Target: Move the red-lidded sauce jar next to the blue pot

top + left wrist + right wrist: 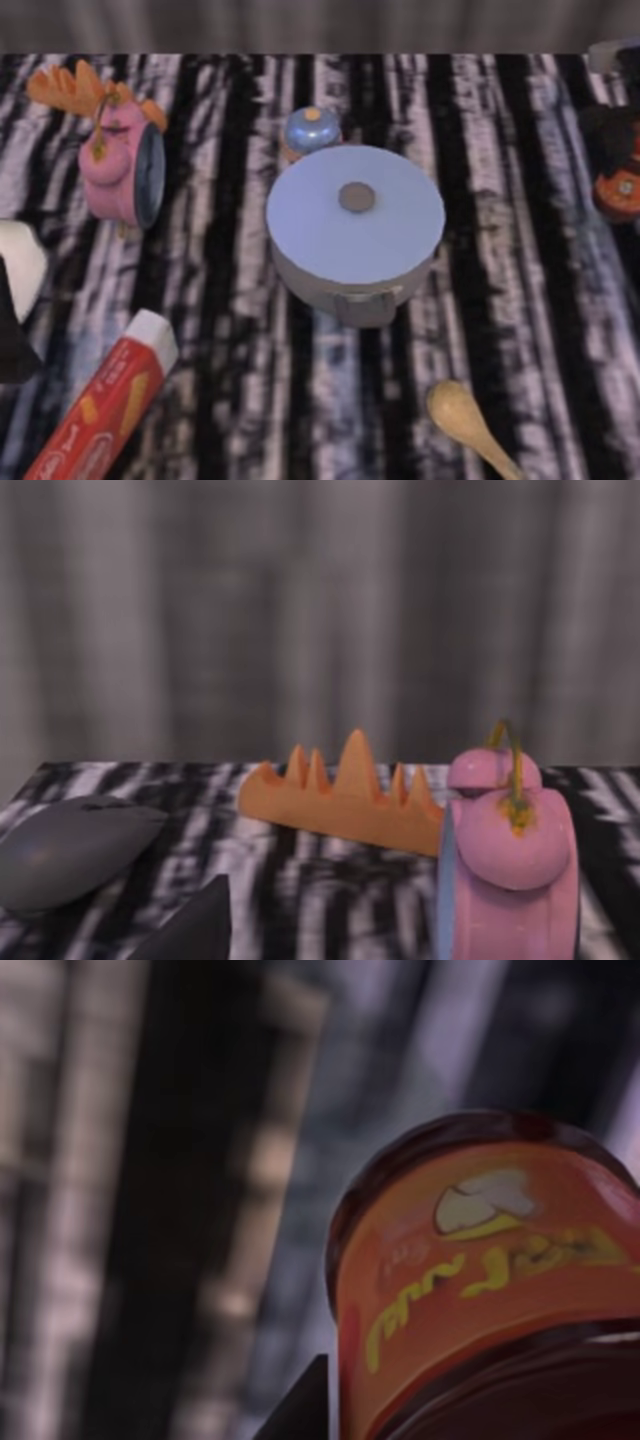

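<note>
The blue pot (330, 235), grey-sided with a flat pale-blue lid and a dark knob, stands in the middle of the striped table. The red-lidded sauce jar (618, 192) is at the far right edge, well apart from the pot. My right gripper (611, 143) is over the jar and shut on it. In the right wrist view the jar's orange label (480, 1260) fills only the right part of the frame, with one dark finger (300, 1405) against its side. My left gripper (12, 300) is parked at the left edge, open, with one finger (200, 930) showing.
A pink alarm clock and a separate spiky orange object lie at the back left. A small blue dome with an orange knob (311, 130) sits just behind the pot. A red-and-white toothpaste tube (100, 410) lies front left, and a wooden spoon (465, 420) front right. A grey mouse (70, 845) shows in the left wrist view.
</note>
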`<move>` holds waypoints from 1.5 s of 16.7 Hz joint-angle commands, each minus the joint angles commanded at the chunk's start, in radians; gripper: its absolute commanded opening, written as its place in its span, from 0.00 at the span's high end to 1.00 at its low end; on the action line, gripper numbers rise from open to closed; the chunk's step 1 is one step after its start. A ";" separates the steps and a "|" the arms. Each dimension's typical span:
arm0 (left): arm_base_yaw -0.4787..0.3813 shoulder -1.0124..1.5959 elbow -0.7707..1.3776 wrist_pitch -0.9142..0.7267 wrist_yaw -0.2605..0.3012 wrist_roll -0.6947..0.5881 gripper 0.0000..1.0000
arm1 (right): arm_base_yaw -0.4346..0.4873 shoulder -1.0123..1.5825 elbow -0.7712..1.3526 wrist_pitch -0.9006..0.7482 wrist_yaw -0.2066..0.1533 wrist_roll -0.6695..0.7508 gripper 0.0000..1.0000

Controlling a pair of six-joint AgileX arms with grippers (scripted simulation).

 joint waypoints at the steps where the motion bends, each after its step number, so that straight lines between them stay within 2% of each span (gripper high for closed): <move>1: 0.000 0.000 0.000 0.000 0.000 0.000 0.00 | 0.003 -0.063 -0.051 -0.004 0.000 0.000 1.00; 6: 0.000 0.000 0.000 0.000 0.000 0.000 0.00 | 0.012 -0.308 -0.271 -0.031 -0.003 0.002 1.00; 13: 0.000 0.000 0.000 0.000 0.000 0.000 0.00 | 0.015 -0.324 -0.290 -0.032 -0.005 0.019 1.00; 16: 0.000 0.000 0.000 0.000 0.000 0.000 0.00 | 0.063 -0.283 -0.269 -0.016 -0.009 0.114 1.00; 22: 0.000 0.000 0.000 0.000 0.000 0.000 0.00 | 0.208 -0.177 -0.216 0.045 -0.020 0.412 1.00; 25: 0.000 0.000 0.000 0.000 0.000 0.000 0.00 | 0.249 -0.148 -0.207 0.063 -0.024 0.486 1.00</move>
